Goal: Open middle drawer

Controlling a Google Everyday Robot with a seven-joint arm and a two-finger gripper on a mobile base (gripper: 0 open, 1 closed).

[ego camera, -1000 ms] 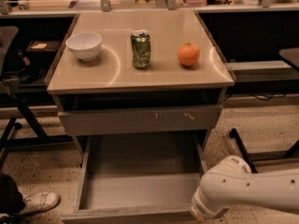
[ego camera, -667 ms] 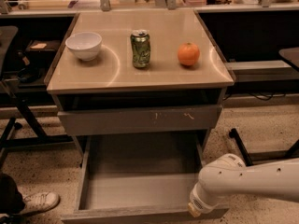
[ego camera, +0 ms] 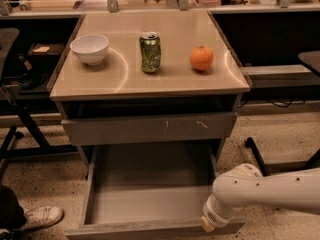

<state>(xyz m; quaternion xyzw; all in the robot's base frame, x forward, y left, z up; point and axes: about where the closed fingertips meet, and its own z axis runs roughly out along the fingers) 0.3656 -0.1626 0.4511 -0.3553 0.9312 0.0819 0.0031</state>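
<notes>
Now | middle drawer (ego camera: 150,204): 1, open | bowl (ego camera: 89,49), can (ego camera: 150,52), orange (ego camera: 201,58): 1 each | gripper (ego camera: 209,223) at drawer front, state unclear

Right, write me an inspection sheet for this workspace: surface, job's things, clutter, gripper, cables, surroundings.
Surface: tan tabletop, three items on it, light glare.
Job's things: middle drawer stands far out, its grey inside bare; scratched drawer front sits above it.
Clutter: white bowl, upright green can and orange in a row, apart.
Gripper: gripper low at the drawer's front right corner, on the white arm.
Cables: what looks like a dark cable on the floor at right.
Surroundings: white shoe at lower left; speckled floor.
</notes>
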